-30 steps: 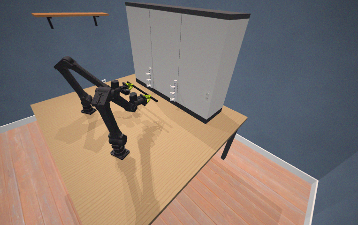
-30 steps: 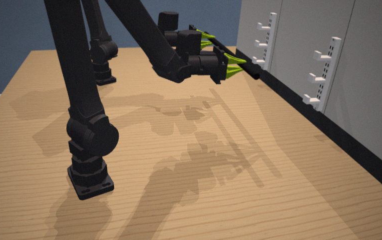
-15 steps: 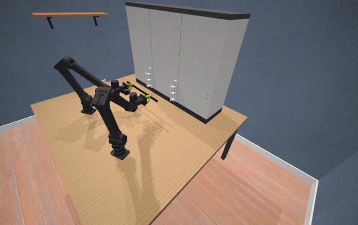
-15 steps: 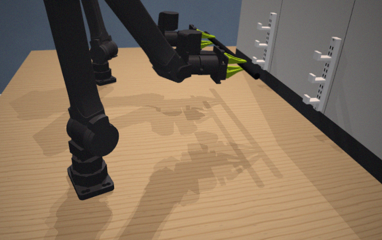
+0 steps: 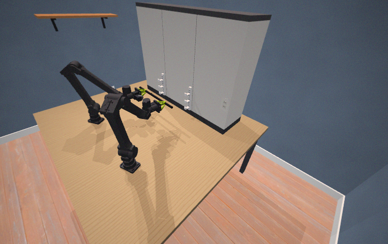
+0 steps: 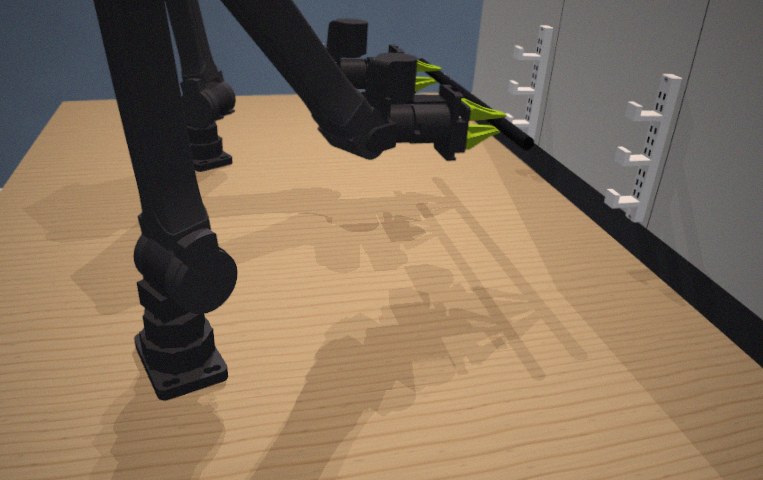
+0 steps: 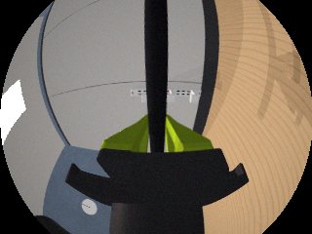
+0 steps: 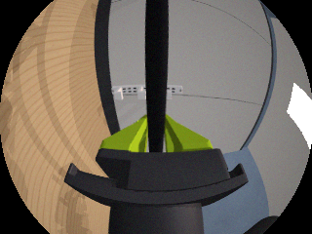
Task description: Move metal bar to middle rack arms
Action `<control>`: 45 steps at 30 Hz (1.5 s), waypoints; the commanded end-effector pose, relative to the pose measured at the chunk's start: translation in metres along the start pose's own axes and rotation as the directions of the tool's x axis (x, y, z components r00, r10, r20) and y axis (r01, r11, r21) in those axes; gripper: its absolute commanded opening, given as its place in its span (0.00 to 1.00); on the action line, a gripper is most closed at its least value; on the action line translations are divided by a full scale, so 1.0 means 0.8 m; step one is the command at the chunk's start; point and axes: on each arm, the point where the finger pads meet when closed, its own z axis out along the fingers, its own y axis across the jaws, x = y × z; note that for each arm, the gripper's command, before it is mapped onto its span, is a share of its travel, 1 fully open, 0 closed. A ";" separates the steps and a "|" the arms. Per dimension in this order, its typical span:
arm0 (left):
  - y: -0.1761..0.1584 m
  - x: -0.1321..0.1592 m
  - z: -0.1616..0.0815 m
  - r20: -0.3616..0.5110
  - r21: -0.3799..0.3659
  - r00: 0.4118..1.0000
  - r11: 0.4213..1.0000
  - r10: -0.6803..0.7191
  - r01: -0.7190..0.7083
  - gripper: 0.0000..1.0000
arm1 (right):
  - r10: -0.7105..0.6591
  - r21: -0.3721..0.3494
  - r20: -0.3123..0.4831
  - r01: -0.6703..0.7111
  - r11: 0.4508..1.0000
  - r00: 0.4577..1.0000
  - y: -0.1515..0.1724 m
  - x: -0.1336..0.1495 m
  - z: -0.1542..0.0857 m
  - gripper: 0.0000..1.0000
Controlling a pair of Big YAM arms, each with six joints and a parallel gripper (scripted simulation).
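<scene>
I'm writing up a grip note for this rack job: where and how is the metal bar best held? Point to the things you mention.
Probably at two well-separated spots inboard of its ends, approached from the side opposite the wall rack (image 5: 190,97) (image 6: 660,148) (image 7: 134,92) (image 8: 175,90), fingers above and below: the bar (image 5: 152,95) (image 6: 456,88) (image 7: 156,58) (image 8: 157,58) is long, slim and round.

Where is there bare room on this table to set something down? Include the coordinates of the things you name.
Room shows, partly shadowed, between the right arm's base (image 5: 138,165) (image 6: 220,375) and the cabinet's dark base strip (image 5: 206,123) (image 6: 730,333) (image 7: 212,49) (image 8: 101,49). Crowded: above the table, where the left gripper (image 5: 144,91) (image 6: 436,75) (image 7: 157,118) and right gripper (image 5: 164,104) (image 6: 500,121) (image 8: 156,118) hold the metal bar (image 5: 168,105) (image 6: 519,135) (image 7: 156,63) (image 8: 156,63).
</scene>
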 end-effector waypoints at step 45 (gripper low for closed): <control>0.013 0.007 0.104 -0.024 -0.027 1.000 1.000 -0.006 0.006 0.00 | 0.033 0.057 -0.016 -0.032 0.998 0.999 -0.030 -0.001 0.107 0.00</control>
